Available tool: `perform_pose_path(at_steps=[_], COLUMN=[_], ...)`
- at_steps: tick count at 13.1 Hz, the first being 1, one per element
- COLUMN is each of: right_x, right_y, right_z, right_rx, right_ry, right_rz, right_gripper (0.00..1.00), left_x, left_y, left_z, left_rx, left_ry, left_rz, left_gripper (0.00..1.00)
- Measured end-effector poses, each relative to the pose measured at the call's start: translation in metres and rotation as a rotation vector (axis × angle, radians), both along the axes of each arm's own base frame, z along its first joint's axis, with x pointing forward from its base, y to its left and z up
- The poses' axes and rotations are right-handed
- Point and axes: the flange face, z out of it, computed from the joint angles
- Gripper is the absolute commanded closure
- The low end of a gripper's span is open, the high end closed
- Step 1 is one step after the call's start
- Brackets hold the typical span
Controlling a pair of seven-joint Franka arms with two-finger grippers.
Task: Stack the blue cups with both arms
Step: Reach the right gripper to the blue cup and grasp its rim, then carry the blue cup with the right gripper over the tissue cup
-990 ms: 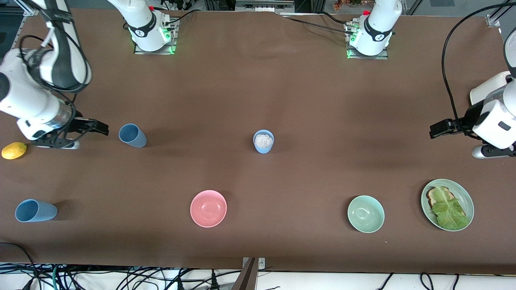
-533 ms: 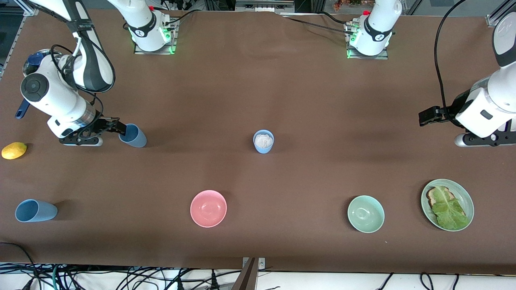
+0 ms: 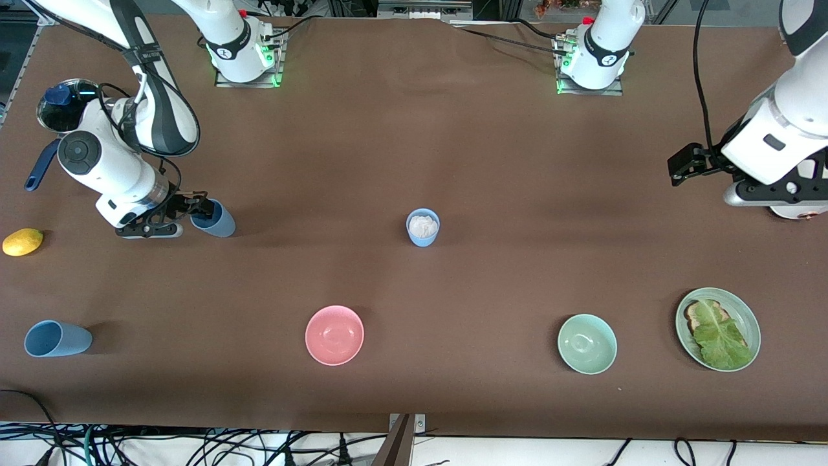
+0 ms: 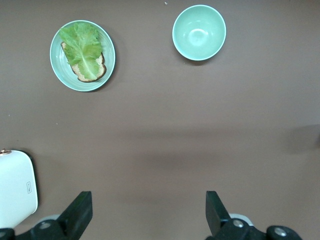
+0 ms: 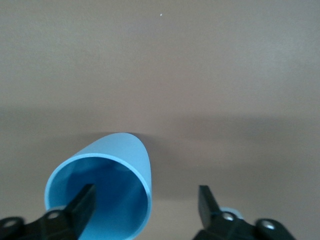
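We see the right pincer (image 3: 202, 208) open, one finger inside the upright dull blue tapered cup (image 3: 215, 219). The left pincer (image 3: 680, 165) hangs wide open, empty, over the brown bench (image 3: 491, 162).

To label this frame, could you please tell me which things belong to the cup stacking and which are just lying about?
Job: dull blue matte cup at the right pincer; sky blue matte cup.
Lying about: yellow lemon; pink bowl; pale green bowl; green plate with lettuce toast; blue cup holding something white; dark blue pot.
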Motion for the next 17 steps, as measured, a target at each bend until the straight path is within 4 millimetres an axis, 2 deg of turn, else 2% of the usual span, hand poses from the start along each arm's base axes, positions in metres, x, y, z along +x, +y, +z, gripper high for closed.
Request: perform_pose_path(at_steps=[1,2,4,7,9,12,15,17], right_x=[0.0,0.0,0.0,0.003,0.009,0.028,0.049,0.057], right_y=[0.0,0.0,0.0,0.0,0.0,0.0,0.002,0.019], right_z=[-0.003,-0.006,-0.006,0.0,0.009,0.045,0.097,0.126], right_rx=[0.0,-0.001,-0.001,0.0,-0.001,-0.001,-0.002,0.0], right_ry=[0.004,0.008,0.007,-0.007,-0.02,0.0,0.035,0.058], right_rz=[0.001,0.002,0.002,0.003,0.003,0.001,-0.001,-0.01], right_gripper=[0.93,1.0,1.0,1.0,1.0,1.0,1.0,1.0], left_x=[-0.001,-0.001,-0.008,-0.037,-0.047,-0.044,-0.039,-0.039], left_y=[0.001,0.002,-0.002,-0.025,-0.028,-0.008,0.039,0.059], left_z=[0.0,-0.001,0.012,0.054,0.066,0.062,0.056,0.055], left_rx=[-0.006,-0.018,-0.021,-0.016,-0.012,-0.035,-0.127,-0.143], left_ry=[0.006,0.01,-0.01,-0.071,-0.086,-0.07,-0.047,-0.046], left_rz=[0.004,0.008,0.002,-0.035,-0.04,-0.031,-0.068,-0.061], left_gripper=[0.0,0.0,0.0,0.0,0.0,0.0,0.0,0.0])
